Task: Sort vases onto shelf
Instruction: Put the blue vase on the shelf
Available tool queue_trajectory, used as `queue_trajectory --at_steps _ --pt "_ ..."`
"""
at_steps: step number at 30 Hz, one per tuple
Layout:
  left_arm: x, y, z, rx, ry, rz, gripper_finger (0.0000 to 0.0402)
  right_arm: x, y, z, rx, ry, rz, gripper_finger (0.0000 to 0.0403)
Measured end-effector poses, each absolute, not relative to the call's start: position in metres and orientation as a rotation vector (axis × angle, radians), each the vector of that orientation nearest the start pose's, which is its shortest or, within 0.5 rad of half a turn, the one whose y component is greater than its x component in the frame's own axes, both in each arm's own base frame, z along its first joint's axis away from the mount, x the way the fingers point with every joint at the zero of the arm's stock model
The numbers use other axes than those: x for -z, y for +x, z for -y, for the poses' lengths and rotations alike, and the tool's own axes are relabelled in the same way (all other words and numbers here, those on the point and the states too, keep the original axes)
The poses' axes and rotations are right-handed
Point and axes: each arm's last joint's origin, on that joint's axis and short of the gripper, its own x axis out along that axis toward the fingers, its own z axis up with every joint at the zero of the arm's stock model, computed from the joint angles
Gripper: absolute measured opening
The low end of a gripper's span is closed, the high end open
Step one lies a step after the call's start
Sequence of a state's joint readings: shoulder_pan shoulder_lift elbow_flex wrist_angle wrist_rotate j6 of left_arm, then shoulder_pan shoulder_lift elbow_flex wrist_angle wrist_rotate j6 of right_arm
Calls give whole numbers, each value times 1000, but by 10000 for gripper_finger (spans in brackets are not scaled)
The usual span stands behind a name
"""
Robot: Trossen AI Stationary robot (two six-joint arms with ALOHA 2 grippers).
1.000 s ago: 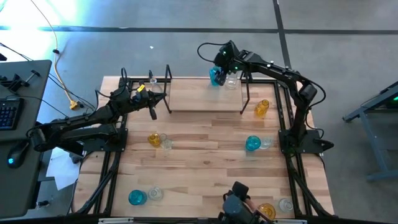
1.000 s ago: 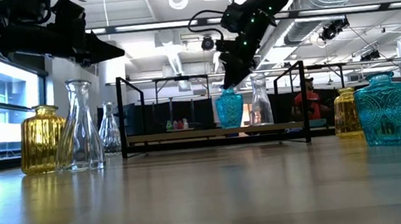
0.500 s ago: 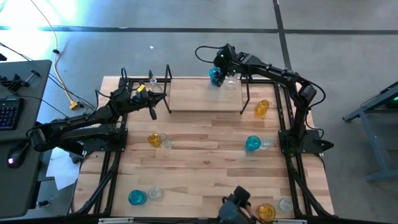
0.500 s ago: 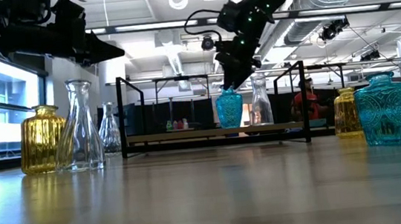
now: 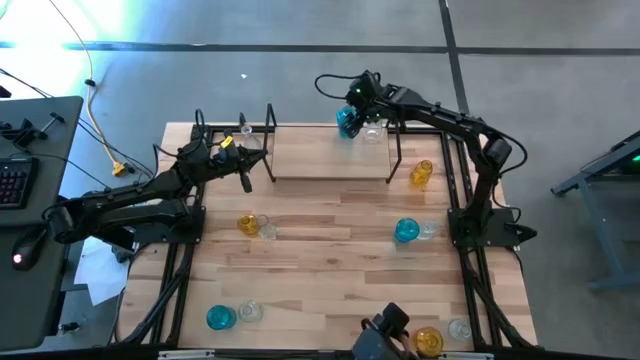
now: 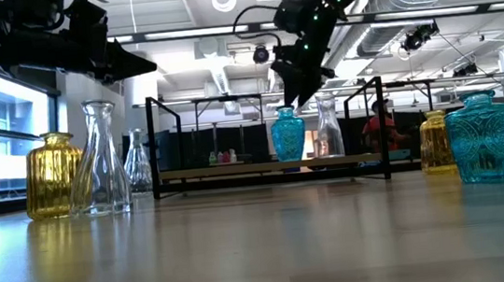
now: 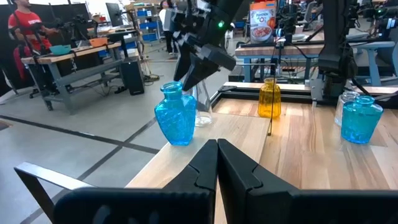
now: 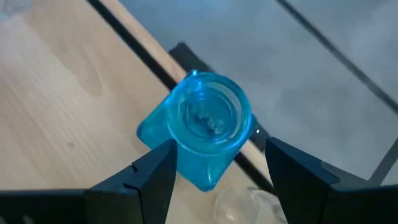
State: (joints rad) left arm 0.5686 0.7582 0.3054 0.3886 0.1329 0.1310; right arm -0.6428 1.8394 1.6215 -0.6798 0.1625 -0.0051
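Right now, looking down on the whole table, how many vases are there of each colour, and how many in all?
Teal vases: 3
Amber vases: 3
Clear vases: 6
Total: 12

1. In the right wrist view, a clear vase point(image 8: 245, 202) at six o'clock is cut off by the lower edge.
2. In the high view, an amber vase point(image 5: 428, 341) at five o'clock is partly covered by a dark device point(image 5: 380, 338), itself cut by the edge.
3. In the low view, a person point(image 6: 384, 131) behind the shelf point(image 6: 273, 166) is too blurred to make out.
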Motion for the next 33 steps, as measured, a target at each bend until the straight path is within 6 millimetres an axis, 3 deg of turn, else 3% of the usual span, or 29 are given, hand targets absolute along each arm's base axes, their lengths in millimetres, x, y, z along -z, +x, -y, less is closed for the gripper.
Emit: queue_trajectory --at_steps 6,11,16,22,25,33 --pt "-226 146 -89 -430 108 -89 0 -313 316 231 727 154 -830 226" --pt "-226 146 -89 -427 109 -84 0 -320 332 216 622 50 -770 213" --pt "-227 146 -89 -428 113 -75 0 -320 345 207 569 -28 -738 132" --pt "-229 146 -89 -429 121 -60 0 -340 340 216 595 -45 -711 11" --pt "-229 146 -89 -429 135 -58 0 -347 340 220 589 -44 -716 18" --pt "-229 146 -89 -430 142 -60 0 -334 353 235 584 -42 -938 6"
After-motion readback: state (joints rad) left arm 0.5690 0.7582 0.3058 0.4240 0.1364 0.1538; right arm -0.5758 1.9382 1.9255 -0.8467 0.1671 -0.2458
